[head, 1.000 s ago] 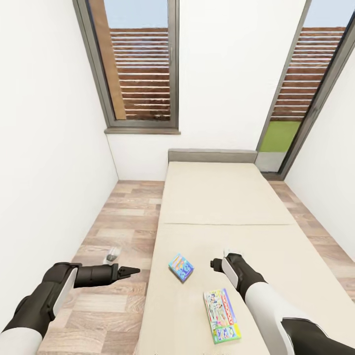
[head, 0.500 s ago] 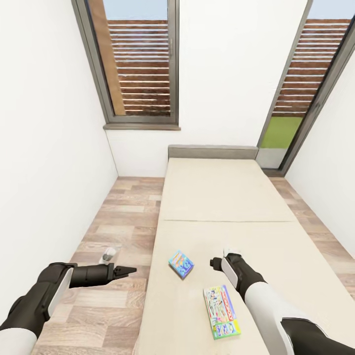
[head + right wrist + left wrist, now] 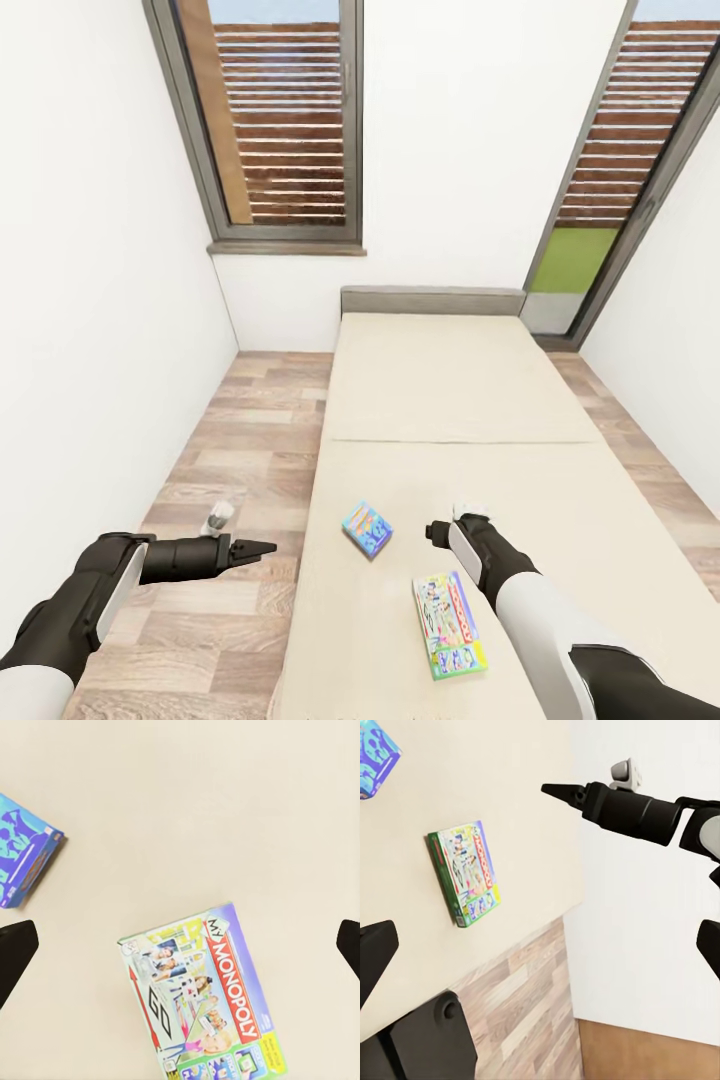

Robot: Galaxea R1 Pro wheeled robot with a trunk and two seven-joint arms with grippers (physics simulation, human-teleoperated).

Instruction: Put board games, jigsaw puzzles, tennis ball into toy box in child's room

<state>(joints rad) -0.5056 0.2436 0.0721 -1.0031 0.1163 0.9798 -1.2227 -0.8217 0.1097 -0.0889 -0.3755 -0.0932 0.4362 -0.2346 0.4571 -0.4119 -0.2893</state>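
Both arms reach forward low. The right pincer (image 3: 437,531) hovers over the bed (image 3: 450,400), jaws wide, between the white-green board game (image 3: 449,625) and the small blue board game (image 3: 367,528). The left pincer (image 3: 262,548) hangs over the floor (image 3: 240,440), tips pinched together. Beyond, bare bedcover runs to the headboard (image 3: 432,300).

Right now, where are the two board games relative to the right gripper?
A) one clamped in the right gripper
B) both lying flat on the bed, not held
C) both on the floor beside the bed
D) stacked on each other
B: the small blue board game and the longer white-green board game lie flat and apart on the beige bed, with the right gripper above the cover between them, holding nothing.
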